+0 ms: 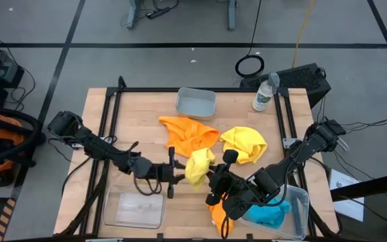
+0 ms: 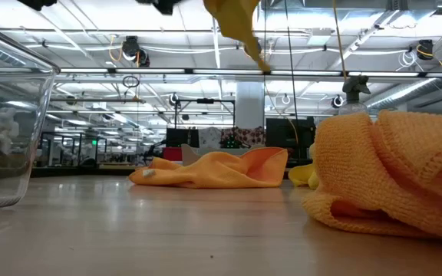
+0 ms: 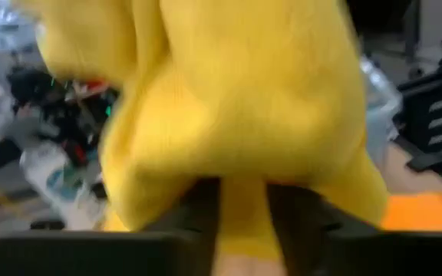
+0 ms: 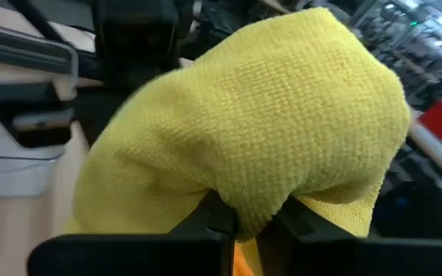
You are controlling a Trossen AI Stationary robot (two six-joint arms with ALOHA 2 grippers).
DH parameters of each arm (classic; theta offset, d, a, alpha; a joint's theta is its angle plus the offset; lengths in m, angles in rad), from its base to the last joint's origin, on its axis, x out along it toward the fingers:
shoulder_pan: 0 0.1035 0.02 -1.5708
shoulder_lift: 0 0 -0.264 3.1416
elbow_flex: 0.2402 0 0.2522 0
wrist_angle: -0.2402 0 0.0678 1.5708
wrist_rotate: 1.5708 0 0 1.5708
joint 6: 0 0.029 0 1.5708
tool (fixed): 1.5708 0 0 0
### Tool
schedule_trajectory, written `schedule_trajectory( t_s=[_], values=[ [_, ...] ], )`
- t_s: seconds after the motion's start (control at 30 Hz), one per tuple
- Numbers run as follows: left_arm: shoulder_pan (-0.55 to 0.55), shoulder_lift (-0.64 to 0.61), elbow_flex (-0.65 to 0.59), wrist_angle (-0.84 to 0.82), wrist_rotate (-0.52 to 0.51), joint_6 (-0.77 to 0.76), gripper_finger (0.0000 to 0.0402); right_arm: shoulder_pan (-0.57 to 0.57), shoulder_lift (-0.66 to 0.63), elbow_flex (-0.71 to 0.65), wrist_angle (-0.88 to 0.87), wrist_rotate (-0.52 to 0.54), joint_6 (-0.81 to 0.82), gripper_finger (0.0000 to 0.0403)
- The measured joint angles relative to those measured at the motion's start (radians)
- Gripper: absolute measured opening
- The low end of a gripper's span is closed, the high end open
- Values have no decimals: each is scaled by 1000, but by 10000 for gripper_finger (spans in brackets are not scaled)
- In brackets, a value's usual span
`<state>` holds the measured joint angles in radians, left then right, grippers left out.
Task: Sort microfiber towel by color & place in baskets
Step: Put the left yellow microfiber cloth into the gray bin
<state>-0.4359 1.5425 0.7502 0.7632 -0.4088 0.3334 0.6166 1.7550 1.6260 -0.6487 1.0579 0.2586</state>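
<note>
A yellow towel [image 1: 199, 166] hangs bunched above the table's middle between my two grippers; it also shows in the low view [image 2: 239, 27]. My left gripper [image 1: 180, 172] comes from the left and my right gripper [image 1: 215, 177] from the right, and the right is shut on it while the left is still closing on it. A second yellow towel [image 1: 244, 143] and an orange towel [image 1: 189, 133] lie crumpled on the table farther back. Another orange towel [image 1: 217, 216] lies at the near edge under my right arm. A blue towel [image 1: 270, 215] lies in the clear bin [image 1: 301, 202] at the near right. My left gripper is closing on a bunched fold of the yellow towel [image 3: 241, 218] between its two fingers, coming about level from the table's left. The towel bulges out past the fingers and is lifted clear of the table. My right gripper pinches another bunched fold of the same towel [image 4: 253, 207] between its two fingers, coming from the table's right and near side. The cloth swells over the fingertips, clear of the table.
A small greyish bin [image 1: 195, 103] stands at the far middle, a clear bin [image 1: 134, 208] at the near left. A water bottle [image 1: 263, 94] stands at the far right. Bare wood shows between the left bin and the orange towel.
</note>
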Motion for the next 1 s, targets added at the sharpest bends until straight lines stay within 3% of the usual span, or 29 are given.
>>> schedule_trajectory(
  t_s=[0.1,0.2,0.33,0.47,0.8,1.0],
  values=[
    [-15,0,0,72,2,21,15,0,1,0,0,-20,16,25],
    [-20,-2,0,104,-13,42,15,1,1,0,0,-29,32,25],
    [-30,-2,0,103,-103,75,5,0,1,0,0,-111,57,25],
    [-31,-2,0,133,-113,78,6,0,8,0,2,-173,89,25],
    [-40,-2,0,176,-77,139,6,-26,77,-1,54,-173,97,28],
    [-40,-3,0,180,-75,143,6,-41,78,-1,55,-147,155,71]
  ],
)
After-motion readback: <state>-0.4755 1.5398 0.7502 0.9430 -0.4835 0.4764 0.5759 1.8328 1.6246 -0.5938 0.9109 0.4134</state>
